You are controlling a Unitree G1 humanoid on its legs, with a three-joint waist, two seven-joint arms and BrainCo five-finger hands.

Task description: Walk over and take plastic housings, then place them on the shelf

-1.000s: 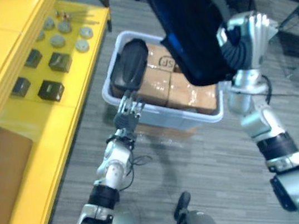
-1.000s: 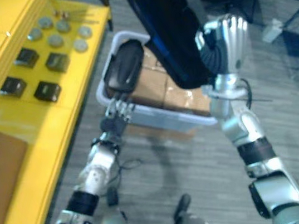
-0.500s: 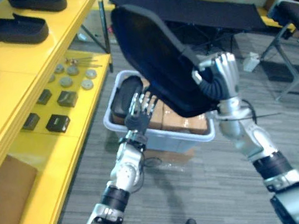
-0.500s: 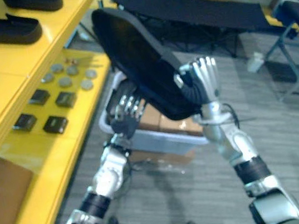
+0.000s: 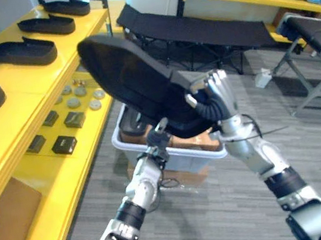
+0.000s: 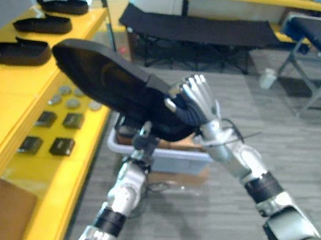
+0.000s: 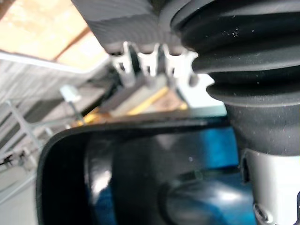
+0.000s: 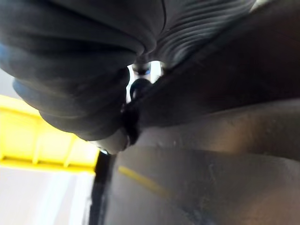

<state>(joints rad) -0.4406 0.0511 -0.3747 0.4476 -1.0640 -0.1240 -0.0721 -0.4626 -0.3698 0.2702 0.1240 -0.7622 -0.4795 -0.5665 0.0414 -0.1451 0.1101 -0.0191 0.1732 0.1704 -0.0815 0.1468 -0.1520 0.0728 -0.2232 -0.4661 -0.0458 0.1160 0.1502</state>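
- Above the bin (image 5: 184,160), a big black housing (image 5: 130,76) is held up between the two hands, tilted, its high end towards the shelf (image 5: 16,123) and its low end by the right hand (image 5: 219,90).
- Right hand: it is at the housing's low end, the fingers (image 6: 195,89) closed on its edge. They curl round the housing's rim rather than lying flat against it.
- Left hand (image 5: 158,138): it is under the housing, near its middle and close against the underside. The housing hides most of it, but it is open.
- In the left wrist view the housing's glossy hollow and its raised rim lie just beside the hand.
- Bin: pale, with brown boxes (image 5: 203,142) in it, right below the housing and the left hand.
- Shelf: yellow, on the robot's left. Other black housings (image 5: 20,50) lie on the top level, with bare yellow along its front edge. Small dark blocks (image 5: 64,144) and round discs (image 5: 73,101) lie on the level below.
- The housing's high end shows against the front edge of the top level.
- Behind the housing stands a black cot (image 5: 213,27), and grey floor (image 5: 222,207) lies to the right of the bin.
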